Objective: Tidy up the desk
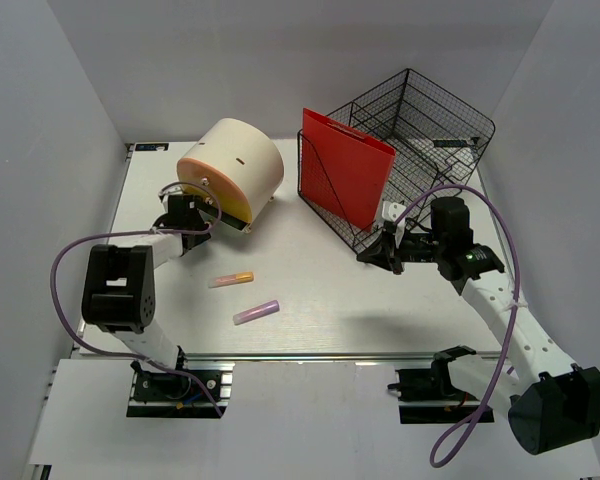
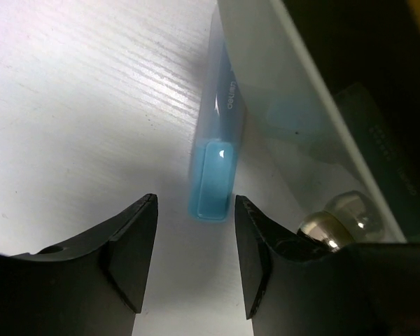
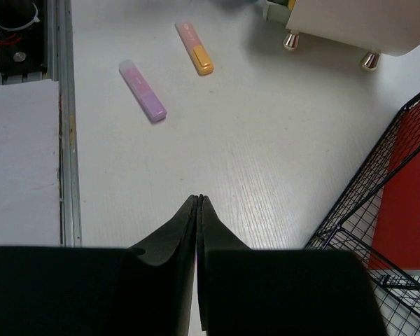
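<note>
Worktop, white and broad, lies under both arms, with a metal rail along its near edge. The left end effector sits low over its far-left part with the fingers apart, gripping nothing. A pale blue marker lies flat on the surface just ahead of the gap between them, right beside a cream round container tipped on its side. The right end effector is pinched closed and empty, above bare worktop near the front corner of a black wire basket that holds a red folder. Between the two arms, well apart from either end effector, an orange-tipped marker and a purple marker lie flat.
</note>
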Robot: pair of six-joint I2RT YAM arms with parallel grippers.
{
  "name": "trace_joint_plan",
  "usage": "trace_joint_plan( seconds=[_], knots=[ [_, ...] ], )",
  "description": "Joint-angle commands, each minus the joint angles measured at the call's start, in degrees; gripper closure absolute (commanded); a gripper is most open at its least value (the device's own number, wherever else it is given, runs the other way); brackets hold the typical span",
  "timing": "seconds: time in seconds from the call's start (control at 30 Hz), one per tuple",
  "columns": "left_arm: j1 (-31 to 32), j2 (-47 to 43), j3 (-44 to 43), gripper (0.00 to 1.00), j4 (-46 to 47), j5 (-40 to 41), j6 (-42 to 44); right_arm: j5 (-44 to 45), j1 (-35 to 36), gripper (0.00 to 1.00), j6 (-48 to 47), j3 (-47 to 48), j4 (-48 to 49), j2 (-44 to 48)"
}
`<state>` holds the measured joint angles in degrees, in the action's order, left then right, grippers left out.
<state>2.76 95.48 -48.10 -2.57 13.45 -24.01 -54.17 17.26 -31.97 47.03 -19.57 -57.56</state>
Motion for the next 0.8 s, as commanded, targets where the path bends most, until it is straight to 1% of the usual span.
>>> trace_joint_plan(
  seconds=[0.0,0.17,0.33,0.47,0.53,0.6,0.67,0.7,0.77],
  knots=[
    [0.22,0.84,-1.03,0.42,0.72,-0.36,-0.16,-0.58,-0.38,0.95,-0.73,0.70,-0.20,-0.27],
    [0.22,2.51,-1.91,0.43,-0.15,0.08,-0.33,-0.67,-0.38,0.95,-0.90,0.70,-0.20,-0.27],
    [0.22,3.22,-2.88,0.45,-1.65,0.87,-0.60,-0.67,-0.29,0.95,-1.08,0.79,-0.38,-0.27],
    [0.22,3.48,-3.06,0.49,-2.79,1.05,-0.51,-0.76,-0.29,0.95,-1.26,0.88,-0.38,-0.01],
    [-0.30,3.57,-3.23,0.53,-3.75,1.14,-0.60,-0.76,-0.29,0.95,-1.26,0.96,-0.47,0.17],
    [-0.83,3.66,-3.14,0.65,-5.33,1.49,-1.21,-0.85,-0.38,0.95,-1.17,0.96,-0.47,0.17],
    [-0.83,3.83,-3.14,0.70,-6.48,2.01,-1.57,-0.93,-0.38,0.95,-1.26,0.96,-0.55,0.34],
    [-0.83,3.66,-3.06,0.75,-6.83,2.45,-1.57,-1.02,-0.99,0.95,-1.26,0.96,-0.55,0.52],
    [-0.83,3.14,-2.71,0.78,-7.63,3.42,-1.48,-1.02,-0.29,0.95,-1.26,0.96,-0.55,0.69]
  ],
)
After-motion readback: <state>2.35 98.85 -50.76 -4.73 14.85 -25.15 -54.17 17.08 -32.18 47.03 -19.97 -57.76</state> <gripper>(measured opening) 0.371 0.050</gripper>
